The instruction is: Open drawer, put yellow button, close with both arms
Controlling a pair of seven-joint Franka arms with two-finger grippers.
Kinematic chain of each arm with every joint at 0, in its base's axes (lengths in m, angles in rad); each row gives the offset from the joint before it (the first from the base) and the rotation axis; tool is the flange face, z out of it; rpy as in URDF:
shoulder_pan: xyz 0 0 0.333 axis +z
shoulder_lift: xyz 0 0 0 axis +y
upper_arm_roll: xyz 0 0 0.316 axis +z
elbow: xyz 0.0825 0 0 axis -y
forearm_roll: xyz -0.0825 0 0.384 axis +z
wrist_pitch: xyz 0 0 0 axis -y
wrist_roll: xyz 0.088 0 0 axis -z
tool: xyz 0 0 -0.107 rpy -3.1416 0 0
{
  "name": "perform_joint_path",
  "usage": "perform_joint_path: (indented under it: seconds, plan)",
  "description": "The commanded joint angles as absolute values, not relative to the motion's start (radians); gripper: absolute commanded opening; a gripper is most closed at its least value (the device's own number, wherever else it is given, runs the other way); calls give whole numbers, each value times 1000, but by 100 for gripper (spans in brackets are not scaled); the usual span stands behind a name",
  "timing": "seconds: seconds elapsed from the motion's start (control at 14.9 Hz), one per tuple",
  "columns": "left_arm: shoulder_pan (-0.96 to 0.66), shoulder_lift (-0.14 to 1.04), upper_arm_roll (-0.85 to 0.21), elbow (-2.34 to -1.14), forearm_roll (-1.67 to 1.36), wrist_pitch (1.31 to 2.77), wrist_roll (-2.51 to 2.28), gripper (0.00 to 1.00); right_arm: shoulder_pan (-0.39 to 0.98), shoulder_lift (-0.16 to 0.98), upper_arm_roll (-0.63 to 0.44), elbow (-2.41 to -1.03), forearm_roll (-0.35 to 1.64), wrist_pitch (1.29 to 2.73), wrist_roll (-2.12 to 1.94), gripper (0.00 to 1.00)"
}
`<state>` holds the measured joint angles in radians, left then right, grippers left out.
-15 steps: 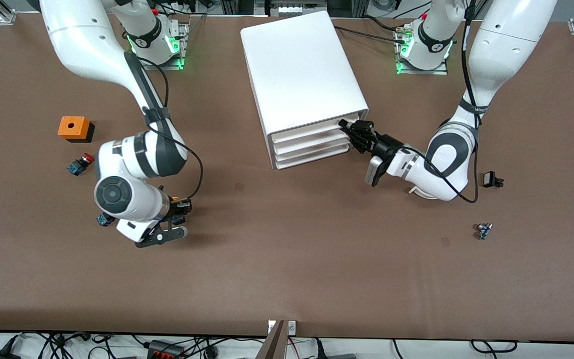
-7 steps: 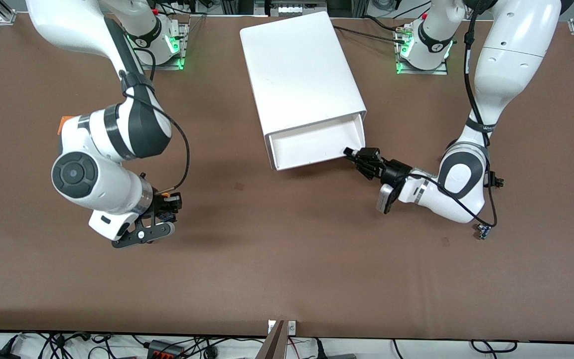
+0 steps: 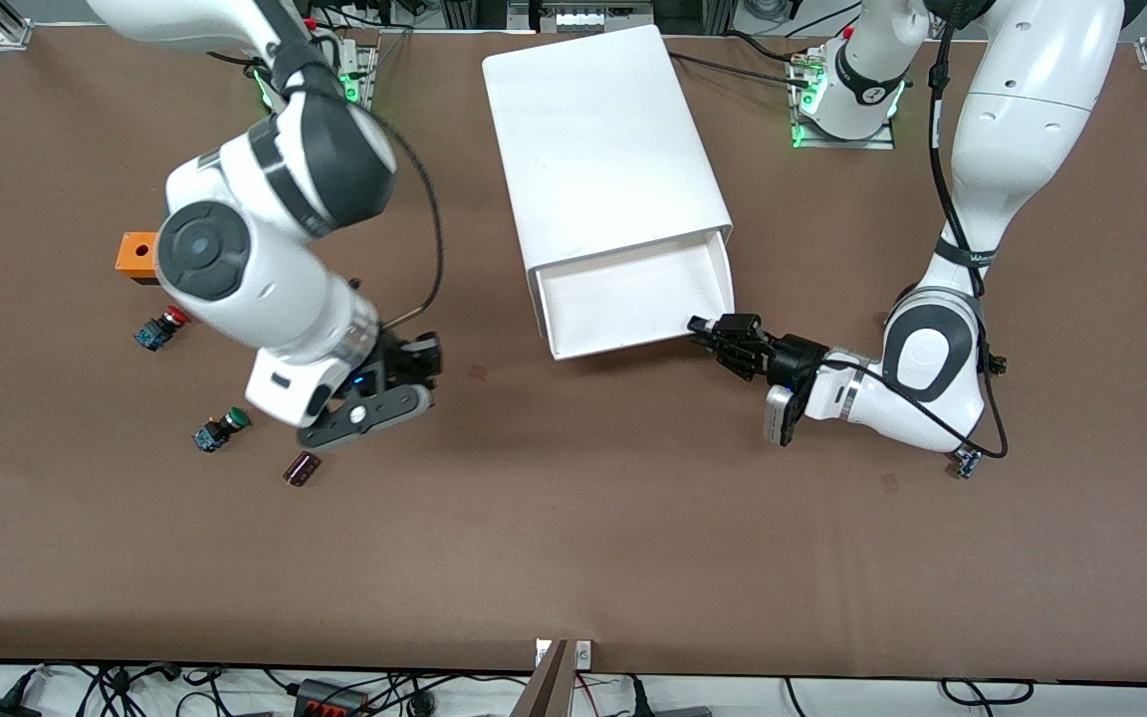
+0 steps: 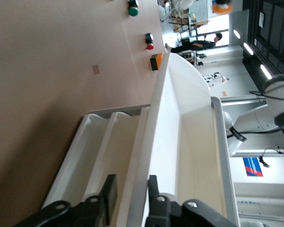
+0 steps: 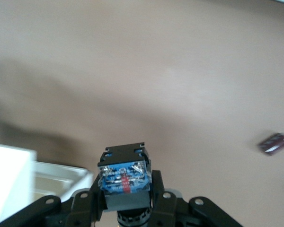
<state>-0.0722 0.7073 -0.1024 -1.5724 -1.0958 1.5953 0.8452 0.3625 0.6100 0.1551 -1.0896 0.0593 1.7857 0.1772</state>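
while your left gripper (image 3: 701, 327) straddles the pulled-out drawer (image 3: 633, 299) front, fingers slightly parted, your right gripper (image 3: 404, 373) hangs over the table. it's clamped on the yellow button (image 5: 124, 182).

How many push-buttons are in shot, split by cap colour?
Red-capped button: 1
Green-capped button: 1
Held button in right gripper, cap hidden: 1
Total: 3
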Motion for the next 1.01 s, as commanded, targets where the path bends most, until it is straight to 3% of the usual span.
perform_joint_path:
  seconds: [0.0, 0.4, 0.67, 0.94]
  plan:
    - [-58, 719, -95, -1504, -1071, 1638, 766, 100, 420, 620, 186, -1048, 61, 1789, 323, 0]
    - [-32, 614, -94, -1391, -818, 1503, 390, 100, 572, 646, 179, -1048, 52, 1913, 518, 0]
    - [-37, 508, -101, -1379, -576, 1457, 108, 100, 647, 693, 178, -1048, 25, 1973, 583, 0]
    - [-80, 474, -115, -1255, -239, 1366, -49, 100, 663, 725, 179, -1048, -3, 2003, 621, 0]
